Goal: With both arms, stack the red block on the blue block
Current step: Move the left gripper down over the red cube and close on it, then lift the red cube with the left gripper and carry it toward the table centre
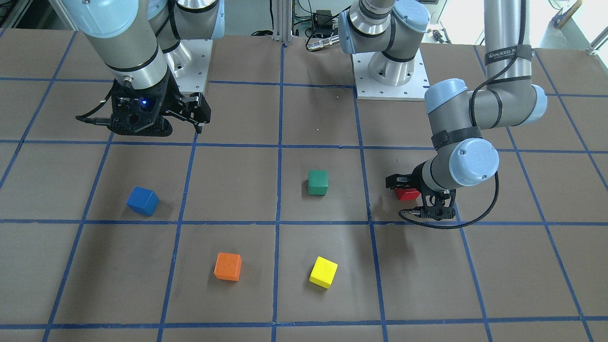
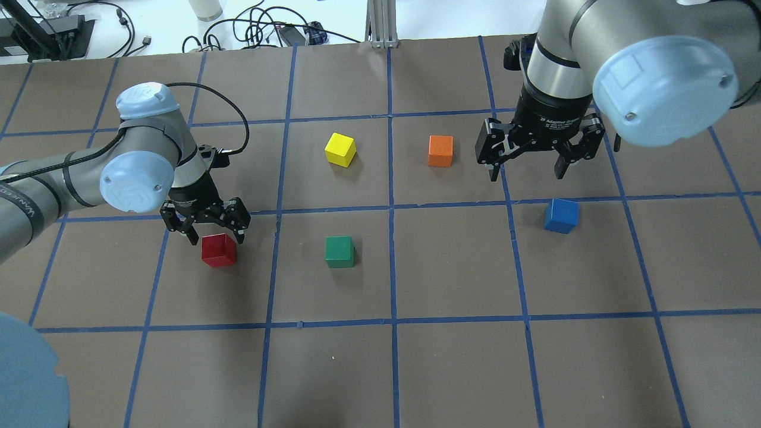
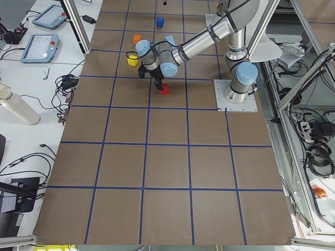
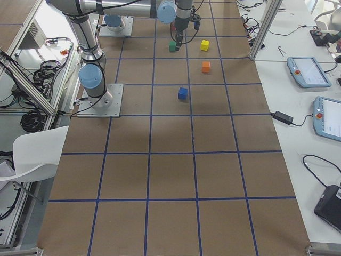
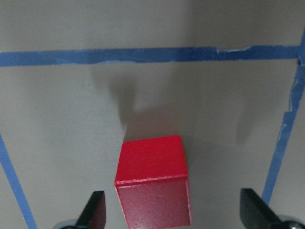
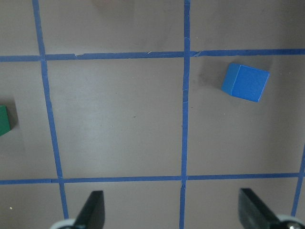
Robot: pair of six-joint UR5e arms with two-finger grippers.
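Note:
The red block (image 2: 219,249) rests on the table at the left. My left gripper (image 2: 214,238) is low over it and open. In the left wrist view the red block (image 5: 153,183) sits between the two fingertips (image 5: 93,212) with gaps on both sides. It also shows in the front view (image 1: 407,194), partly hidden by the left gripper (image 1: 418,200). The blue block (image 2: 561,215) lies alone on the right. My right gripper (image 2: 527,173) hangs open and empty above the table, short of the blue block (image 6: 245,82).
A green cube (image 2: 339,251) sits in the middle, right of the red block. A yellow cube (image 2: 340,149) and an orange cube (image 2: 440,151) lie farther out. Blue tape lines grid the brown table (image 2: 452,356).

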